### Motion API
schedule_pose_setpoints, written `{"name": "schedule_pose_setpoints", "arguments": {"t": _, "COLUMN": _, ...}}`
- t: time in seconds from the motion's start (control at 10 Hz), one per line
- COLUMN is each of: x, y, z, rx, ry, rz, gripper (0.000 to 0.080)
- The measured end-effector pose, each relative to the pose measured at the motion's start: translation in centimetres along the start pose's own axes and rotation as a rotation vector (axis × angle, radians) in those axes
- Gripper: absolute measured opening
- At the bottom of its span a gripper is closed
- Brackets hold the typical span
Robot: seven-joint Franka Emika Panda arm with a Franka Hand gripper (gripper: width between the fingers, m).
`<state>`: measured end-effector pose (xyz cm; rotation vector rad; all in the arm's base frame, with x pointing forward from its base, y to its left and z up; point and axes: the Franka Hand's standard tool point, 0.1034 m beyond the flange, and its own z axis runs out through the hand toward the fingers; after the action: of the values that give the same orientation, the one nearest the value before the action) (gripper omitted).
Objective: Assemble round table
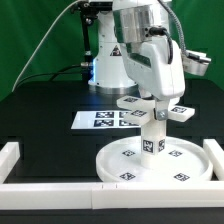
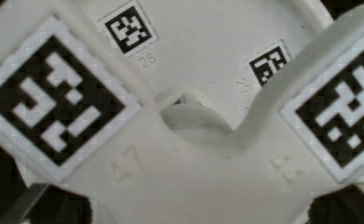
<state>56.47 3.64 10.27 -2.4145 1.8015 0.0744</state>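
Note:
The large round white disc (image 1: 112,165) with tags lies on the black table at the front. The short tagged leg (image 1: 152,140) stands upright on its centre. A white foot piece with tagged arms (image 1: 180,112) sits on top of the leg. My gripper (image 1: 153,106) comes down on it from above. In the wrist view the foot piece (image 2: 205,120) fills the picture, with big tags on its arms. The dark fingertips (image 2: 5,200) show at both lower corners, on either side of it, and my gripper (image 2: 197,208) is opening. The leg is hidden in the wrist view.
The marker board (image 1: 98,120) lies behind the disc toward the exterior view's left. White border rails run along the front (image 1: 60,190), the left (image 1: 10,155) and the right (image 1: 213,150). The arm's base (image 1: 108,60) stands at the back.

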Motion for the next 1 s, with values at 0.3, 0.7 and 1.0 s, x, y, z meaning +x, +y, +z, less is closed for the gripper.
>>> {"name": "schedule_pose_setpoints", "arguments": {"t": 0.3, "x": -1.0, "y": -0.8, "z": -2.5, "rx": -0.014, "ry": -0.032, "rz": -0.406, "gripper": 0.0648}}
{"name": "schedule_pose_setpoints", "arguments": {"t": 0.7, "x": -1.1, "y": -0.9, "z": -2.5, "rx": -0.008, "ry": -0.035, "rz": -0.725, "gripper": 0.0649}}
{"name": "schedule_pose_setpoints", "arguments": {"t": 1.0, "x": -1.0, "y": -1.0, "z": -2.6, "rx": -0.026, "ry": -0.02, "rz": -1.188, "gripper": 0.0649}}
